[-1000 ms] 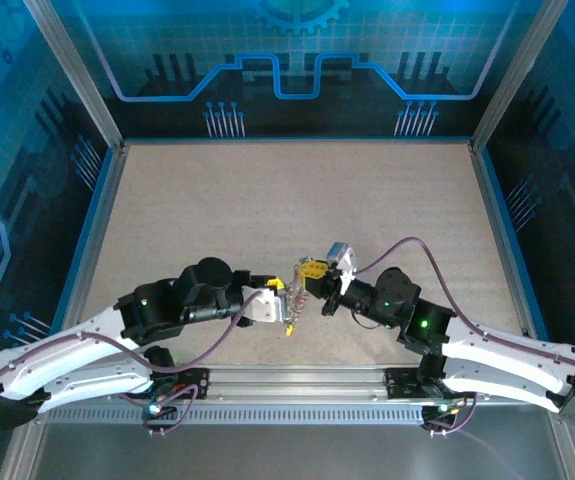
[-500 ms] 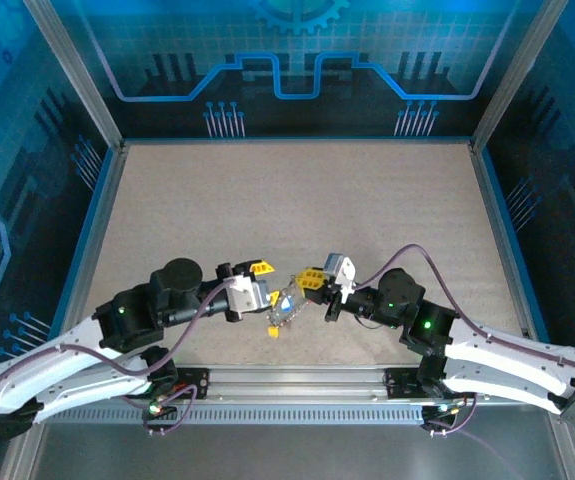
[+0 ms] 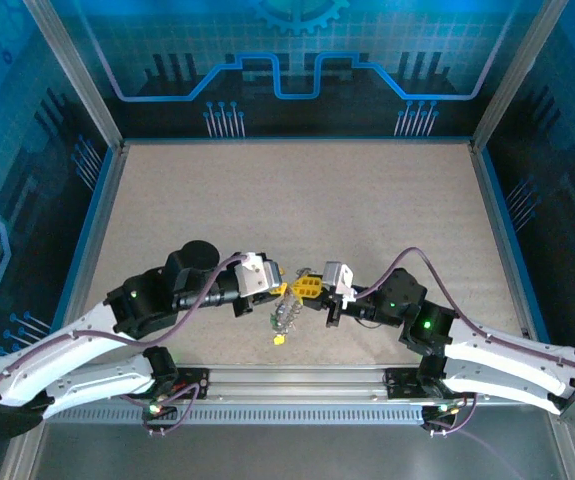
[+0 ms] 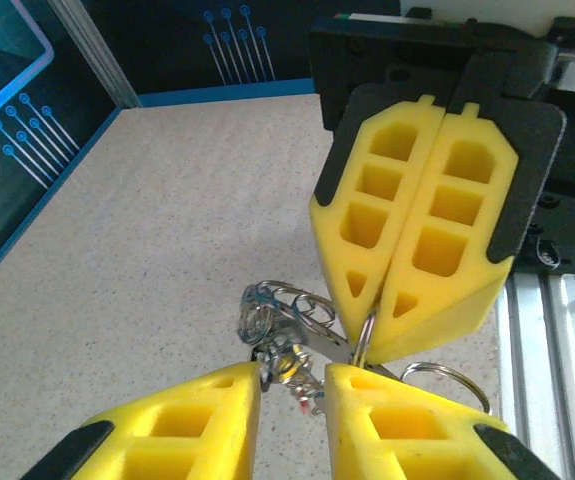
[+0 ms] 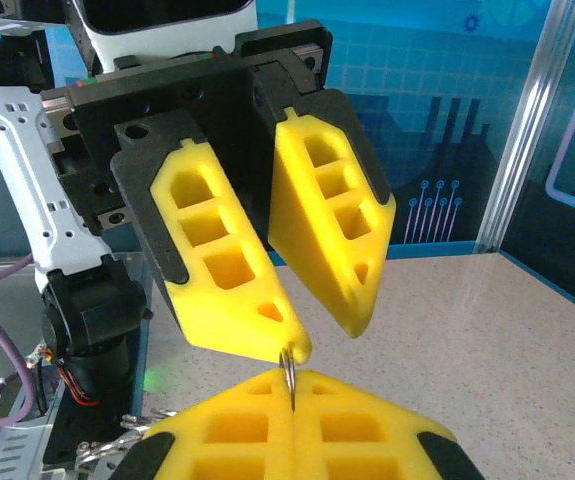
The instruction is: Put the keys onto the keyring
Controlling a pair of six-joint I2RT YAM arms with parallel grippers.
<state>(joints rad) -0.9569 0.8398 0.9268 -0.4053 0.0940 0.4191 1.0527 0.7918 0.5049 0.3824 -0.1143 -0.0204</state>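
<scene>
The right gripper (image 4: pixel 372 335) is pinching the keyring (image 5: pixel 289 374) between fully closed yellow pads (image 4: pixel 447 230), so most of the thin steel loop is hiding in the seam and only a sliver of wire is poking out. The keys (image 4: pixel 279 322) are hanging from it as a tangle of shiny wire coils and small metal pieces, over the tabletop (image 3: pixel 297 200). Whether the lowest one is touching the surface cannot be told. Single keys are too small and jumbled to be counted, though one yellow head (image 3: pixel 279 339) is showing at the bottom of the bunch in the top view. The left gripper (image 5: pixel 322 335) is facing the right one tip to tip, its fingers (image 5: pixel 227 270) standing a little apart with the bunch sitting at the mouth of the gap. It is gripping nothing that can be made out. The left wrist view is cutting those fingers off at its lower edge. Both grippers are wearing blocky yellow plastic with rectangular hollows on black backing. The tabletop is looking beige, speckled and finely grained.
</scene>
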